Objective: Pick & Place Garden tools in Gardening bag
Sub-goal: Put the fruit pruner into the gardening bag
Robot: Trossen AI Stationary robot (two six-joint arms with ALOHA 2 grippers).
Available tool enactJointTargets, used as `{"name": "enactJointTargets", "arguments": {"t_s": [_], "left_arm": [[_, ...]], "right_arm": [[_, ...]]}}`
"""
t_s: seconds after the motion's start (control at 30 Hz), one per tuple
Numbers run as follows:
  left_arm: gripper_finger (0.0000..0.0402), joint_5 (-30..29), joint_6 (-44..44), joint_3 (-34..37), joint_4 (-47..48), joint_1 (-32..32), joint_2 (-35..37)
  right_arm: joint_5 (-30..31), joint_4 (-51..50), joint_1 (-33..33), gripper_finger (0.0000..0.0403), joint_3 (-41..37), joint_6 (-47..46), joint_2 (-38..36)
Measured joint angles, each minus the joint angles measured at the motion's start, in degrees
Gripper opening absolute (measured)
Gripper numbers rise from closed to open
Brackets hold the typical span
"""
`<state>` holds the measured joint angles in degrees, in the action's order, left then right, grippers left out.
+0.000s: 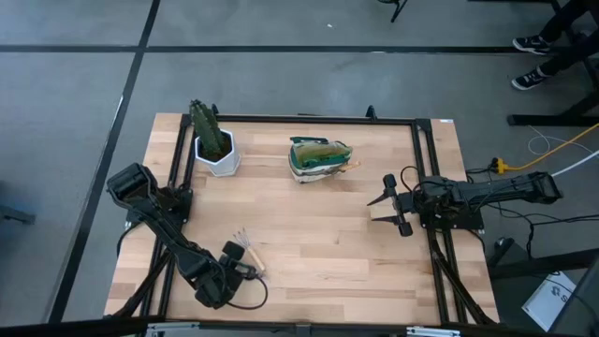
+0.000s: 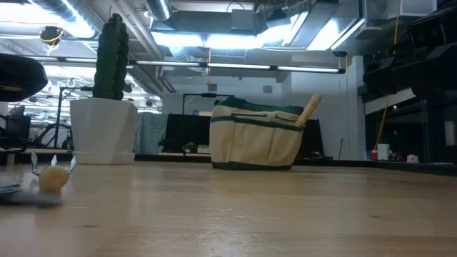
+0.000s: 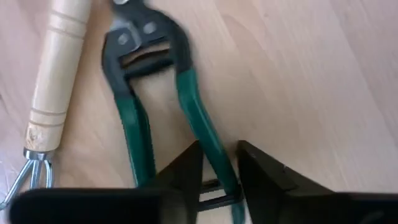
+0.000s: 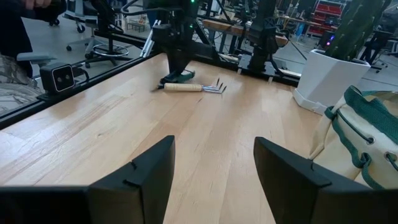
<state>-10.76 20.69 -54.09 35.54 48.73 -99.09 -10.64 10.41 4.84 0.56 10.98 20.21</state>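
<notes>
Pruning shears (image 3: 155, 93) with green handles and a black pivot lie flat on the table near its front left. A wooden-handled claw rake (image 3: 56, 81) lies flat beside them. My left gripper (image 3: 219, 168) points down over the shears and is closing on one handle. The tan, green-trimmed gardening bag (image 1: 320, 159) stands at the far middle of the table, with a wooden tool handle (image 2: 308, 111) sticking out of it. My right gripper (image 1: 391, 212) hangs open and holds nothing at the table's right. My left gripper is closing on one green handle of the shears (image 3: 214, 152) between its two fingers, near that handle's free end. The fingers come from above, pointing down, and lie across the handle. The shears lie flat on the table, handles spread.
A white pot with a cactus-like plant (image 1: 215, 150) stands at the far left. Black frame rails (image 1: 281, 119) run along the table's edges. Bare wood lies between the rake (image 4: 193, 88) and the bag (image 4: 367, 137).
</notes>
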Motion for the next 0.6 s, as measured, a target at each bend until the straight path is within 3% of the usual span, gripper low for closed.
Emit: {"name": "enactJointTargets", "arguments": {"t_s": [0.17,0.33,0.6], "left_arm": [[0.002,-0.1,-2.1,0.1,0.0,0.1,0.0],[0.0022,0.1,-4.1,-1.1,0.7,0.0,-0.3],[0.0021,-0.9,-15.1,-7.5,2.7,-2.1,-0.4]], "right_arm": [[0.0,0.0,0.0,0.0219,0.0,0.0,0.0],[0.0,0.0,0.0,0.0219,0.0,0.0,0.0],[0.0,0.0,0.0,0.0219,0.0,0.0,0.0]]}}
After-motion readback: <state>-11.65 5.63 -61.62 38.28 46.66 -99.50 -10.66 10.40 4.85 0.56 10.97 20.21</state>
